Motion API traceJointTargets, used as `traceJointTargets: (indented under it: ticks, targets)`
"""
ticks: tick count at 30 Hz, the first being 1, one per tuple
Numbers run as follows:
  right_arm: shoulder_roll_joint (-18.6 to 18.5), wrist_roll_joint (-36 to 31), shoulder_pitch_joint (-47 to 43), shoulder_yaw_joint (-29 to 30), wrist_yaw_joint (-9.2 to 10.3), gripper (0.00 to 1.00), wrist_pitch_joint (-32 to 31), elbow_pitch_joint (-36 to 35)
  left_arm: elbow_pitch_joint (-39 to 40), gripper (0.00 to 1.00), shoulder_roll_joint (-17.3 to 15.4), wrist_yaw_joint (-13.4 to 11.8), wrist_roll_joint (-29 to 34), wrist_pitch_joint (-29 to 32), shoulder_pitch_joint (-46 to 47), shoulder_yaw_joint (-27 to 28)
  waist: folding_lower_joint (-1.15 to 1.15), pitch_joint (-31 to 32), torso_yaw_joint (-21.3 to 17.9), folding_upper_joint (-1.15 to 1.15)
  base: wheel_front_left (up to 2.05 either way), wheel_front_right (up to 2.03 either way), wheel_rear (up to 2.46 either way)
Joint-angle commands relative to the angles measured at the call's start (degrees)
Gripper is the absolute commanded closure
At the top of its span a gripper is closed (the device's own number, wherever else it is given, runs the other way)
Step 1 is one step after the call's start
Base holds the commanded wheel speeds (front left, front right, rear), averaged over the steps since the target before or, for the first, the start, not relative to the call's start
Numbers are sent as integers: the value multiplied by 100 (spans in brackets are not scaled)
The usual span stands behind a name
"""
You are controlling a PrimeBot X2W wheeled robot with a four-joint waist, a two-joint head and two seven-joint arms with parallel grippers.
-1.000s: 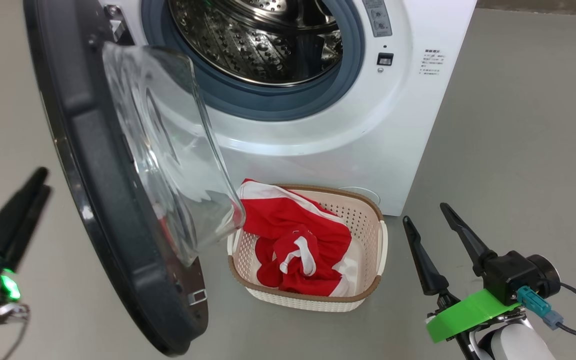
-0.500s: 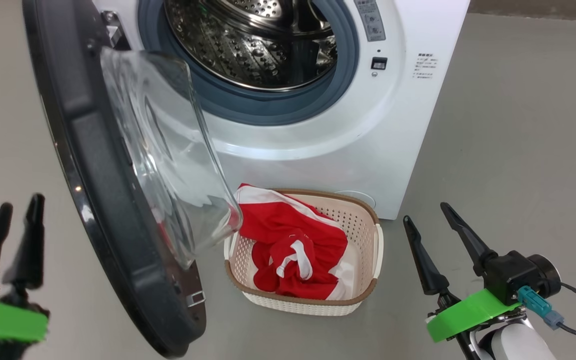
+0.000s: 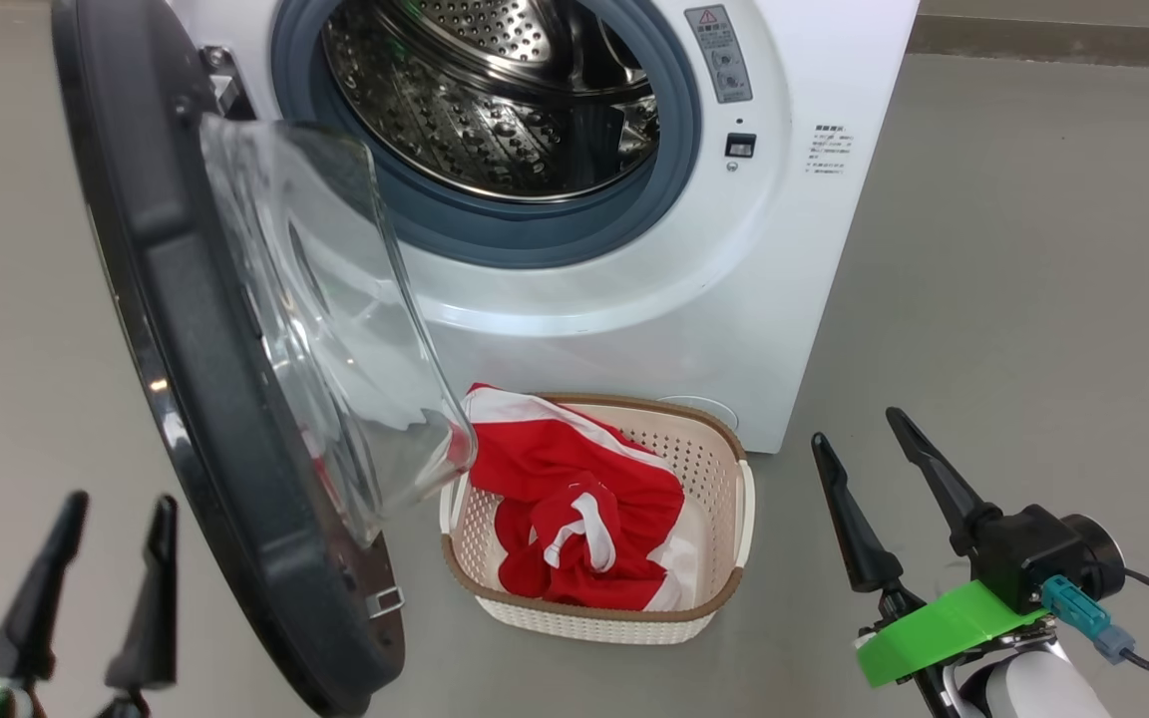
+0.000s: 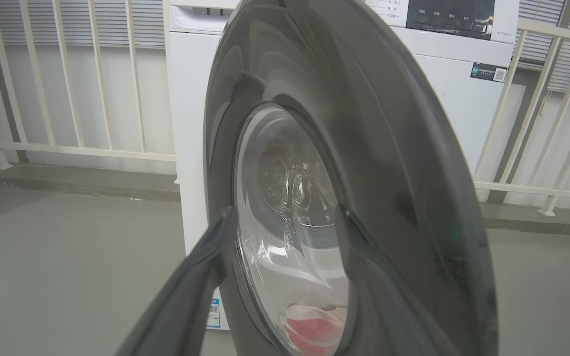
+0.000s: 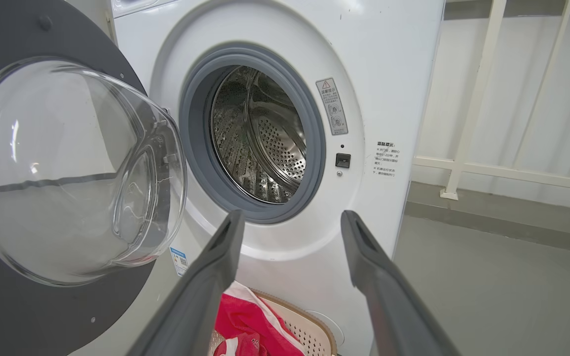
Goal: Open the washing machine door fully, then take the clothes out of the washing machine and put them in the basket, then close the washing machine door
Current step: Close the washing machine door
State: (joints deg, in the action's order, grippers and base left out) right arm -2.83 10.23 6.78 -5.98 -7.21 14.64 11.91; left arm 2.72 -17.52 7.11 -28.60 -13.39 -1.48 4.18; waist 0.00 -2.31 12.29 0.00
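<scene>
The washing machine [image 3: 634, 329], a white front-loader on the grey floor [image 3: 1033, 299], serves as my reference. The washing machine door [image 3: 186, 329] stands wide open on the hinge at the machine's left side. Its black rim is nearly edge-on to my head camera, and its clear glass bowl [image 3: 335, 329] bulges toward the machine's front. The perforated steel drum [image 3: 495, 110] lies exposed inside the grey rubber ring [image 3: 535, 234].

Right of the opening, a grey sticker [image 3: 717, 55] carries a red-edged warning triangle above small pictograms. Below it sits the dark latch socket [image 3: 740, 146], and farther right a block of small print [image 3: 829, 150] too fine for me to read. In the right wrist view, a blue-and-white sticker [image 5: 179, 260] with a square code sits low on the machine's front left. In the left wrist view, the dark control panel [image 4: 451, 17] along the machine's top bears white characters I cannot read. Beneath it, a dark label [image 4: 488, 72] shows a QR code.

The basket [image 3: 719, 479] rests on the floor just before the machine's base, below the opening. The clothes [image 3: 574, 479], red with white bands, lie in it, one banded edge riding over the rim nearest the machine.

The left gripper [image 3: 121, 502] hangs out in front of the machine, on the door's outer side, fingers spread wide with nothing between them. Its wrist view frames the door's outer glass between those fingers, and I cannot tell whether they touch it. The right gripper [image 3: 856, 427] sits off the machine's front right corner, likewise fully parted and empty.
</scene>
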Motion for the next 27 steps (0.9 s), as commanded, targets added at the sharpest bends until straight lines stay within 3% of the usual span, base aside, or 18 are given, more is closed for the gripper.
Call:
traceJointTargets:
  ticks: [1, 27]
  targets:
    - [-5, 39, 42, -104, -28, 0, 36, -161, 160, 0, -153, 37, 133, -79, 47, 156, 0, 1, -6, 0, 0, 0, 0]
    - [-5, 61, 27, -42, -28, 0, 36, -193, 591, 0, 306, 37, 550, -160, -545, 238, 0, -46, -37, 0, 0, 0, 0]
